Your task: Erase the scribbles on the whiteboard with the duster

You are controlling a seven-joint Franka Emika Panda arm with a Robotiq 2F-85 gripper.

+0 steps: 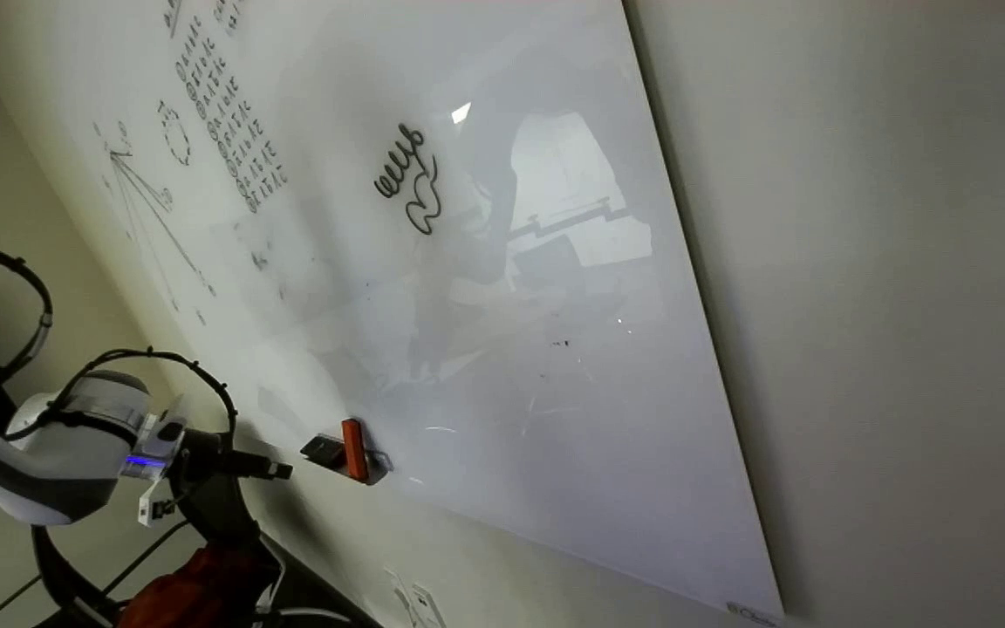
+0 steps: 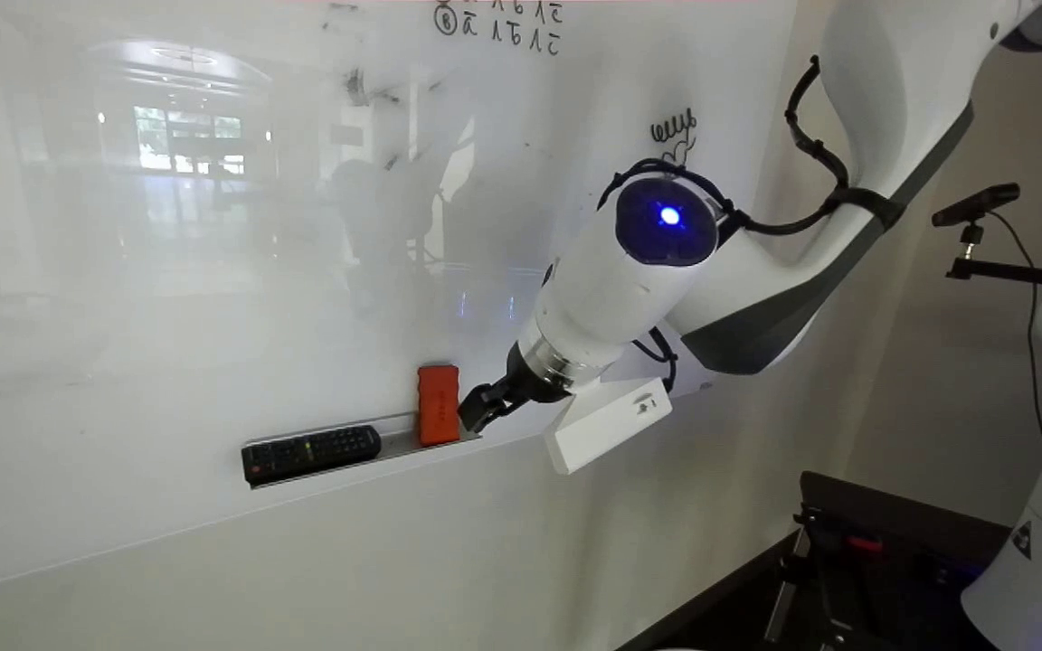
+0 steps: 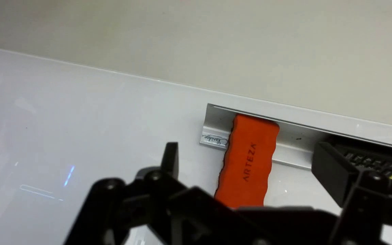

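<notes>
The duster (image 3: 248, 161) is a bright red-orange block with wavy long edges and a dark layer showing along one side; ARTEZA runs lengthwise in dark capitals on its flat face. It stands on end in a metal tray (image 3: 291, 155) at the lower edge of the board (image 1: 642, 488). The tray's end reads Claridge in script, upside down in the wrist view. The gripper (image 2: 482, 411) is near the duster, its black fingers (image 3: 171, 160) spread wide, the duster showing between them in that view. Farther along the tray lies a black remote (image 2: 311, 454) with coloured buttons. Higher up, the scribbles (image 1: 413, 174) are bold black joined loops over a curling line. The lowest row of writing (image 2: 498, 29) shows a circled 8 or B, then a, b and c, each barred. A corner label (image 1: 751, 614) is too blurred to read.
</notes>
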